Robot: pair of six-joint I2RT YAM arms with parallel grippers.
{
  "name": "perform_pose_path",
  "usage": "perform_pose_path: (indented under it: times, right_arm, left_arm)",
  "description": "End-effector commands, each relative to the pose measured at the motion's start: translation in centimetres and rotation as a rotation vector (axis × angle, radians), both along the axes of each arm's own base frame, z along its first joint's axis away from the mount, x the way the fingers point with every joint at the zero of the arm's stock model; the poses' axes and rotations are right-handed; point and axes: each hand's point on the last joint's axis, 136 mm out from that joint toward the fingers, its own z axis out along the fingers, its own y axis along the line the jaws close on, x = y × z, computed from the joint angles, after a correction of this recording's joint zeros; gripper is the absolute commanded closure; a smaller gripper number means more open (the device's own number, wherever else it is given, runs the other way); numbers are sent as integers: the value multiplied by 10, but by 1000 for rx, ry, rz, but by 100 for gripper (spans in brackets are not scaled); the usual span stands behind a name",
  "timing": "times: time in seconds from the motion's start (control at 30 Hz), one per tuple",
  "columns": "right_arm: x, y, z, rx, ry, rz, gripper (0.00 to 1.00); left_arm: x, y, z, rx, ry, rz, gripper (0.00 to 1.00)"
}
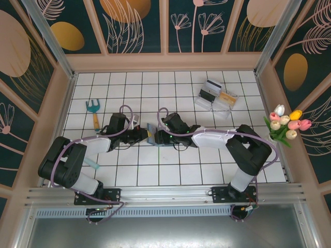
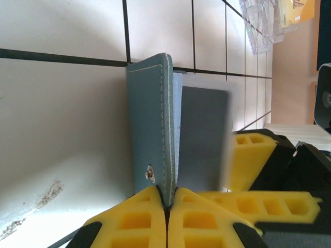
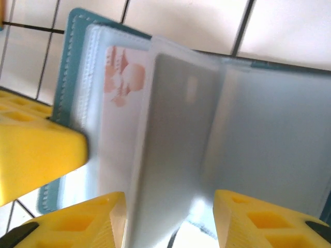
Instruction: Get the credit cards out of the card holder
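At the card holder (image 1: pixel 151 135) both tools meet. Left tool (image 2: pixel 166 204) is shut tight on the holder's teal cover. Right tool (image 3: pixel 169 222) is open, w/ one finger each side of a clear page inside the holder. The grey card (image 3: pixel 181 119) sits in that page.

My worry: if I close now, I pinch page + card together. Then the card won't slide out & the whole holder gets pulled. The cover could also slip from the left tool. A 2nd card w/ peach print (image 3: pixel 121 77) sits nearer the cover.
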Motion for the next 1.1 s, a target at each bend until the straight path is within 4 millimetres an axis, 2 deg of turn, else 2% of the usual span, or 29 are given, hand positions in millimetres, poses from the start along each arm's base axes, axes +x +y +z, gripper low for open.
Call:
perform_pose_path:
  times: [0.0,0.3,0.5,0.6,0.7,0.9,1.0,1.07]
  right_arm:
    - [6,-15,6,-42,-11,-68,51]
    - [11,-18,6,-55,2,-110,51]
    - [21,-40,1,-95,29,-218,50]
    - [26,-46,4,-101,15,-239,50]
    - [32,-40,16,-68,-8,-232,50]
    - [37,-15,33,21,-8,-170,53]
    - [36,-1,36,75,12,-133,57]
    - [36,4,35,92,22,-126,58]
  left_arm:
    - [2,-6,5,1,-21,-39,100]
    - [1,-4,-1,14,-9,-36,100]
    - [2,4,-14,91,20,-12,98]
    - [3,10,-18,139,33,2,87]
    - [5,11,-17,159,31,5,76]
    - [11,22,-20,235,32,46,64]
    - [12,29,-19,278,43,76,47]
    - [12,34,-15,301,45,94,39]
